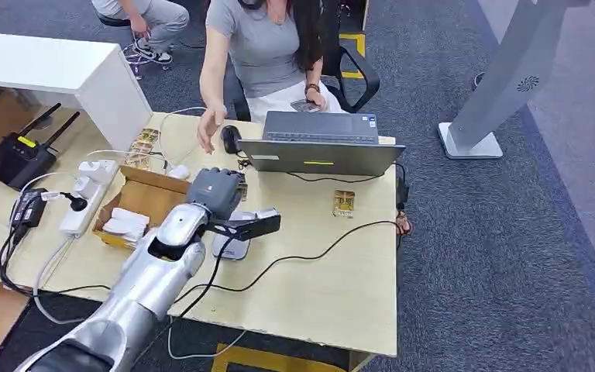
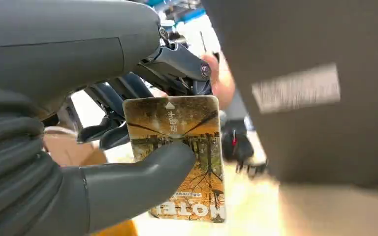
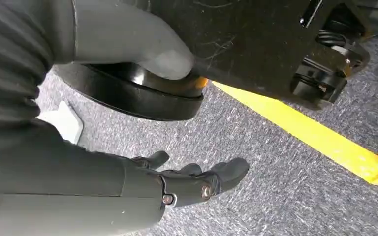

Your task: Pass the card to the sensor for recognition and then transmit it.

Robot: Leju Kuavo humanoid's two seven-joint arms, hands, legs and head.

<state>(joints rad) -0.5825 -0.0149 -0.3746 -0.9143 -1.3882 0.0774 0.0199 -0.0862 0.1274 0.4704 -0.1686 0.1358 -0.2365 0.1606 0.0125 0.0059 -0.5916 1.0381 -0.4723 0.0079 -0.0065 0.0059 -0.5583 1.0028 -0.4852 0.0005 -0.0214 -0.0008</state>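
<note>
Across the bench (image 1: 341, 271), ordered by size: a person's open hand (image 1: 211, 124) reaches in beside the laptop (image 1: 321, 147), with a cardboard box (image 1: 135, 205) at the left. The left hand (image 1: 215, 194) hovers over the grey sensor (image 1: 232, 246), clamping the card (image 2: 179, 152) between thumb and fingers. The right hand (image 3: 192, 179) hangs over carpet, fingers loosely apart, holding nothing. Risk: the thumb covers only part of the card's face, so a tilt during presentation could loosen it, and the read would likely fail.
</note>
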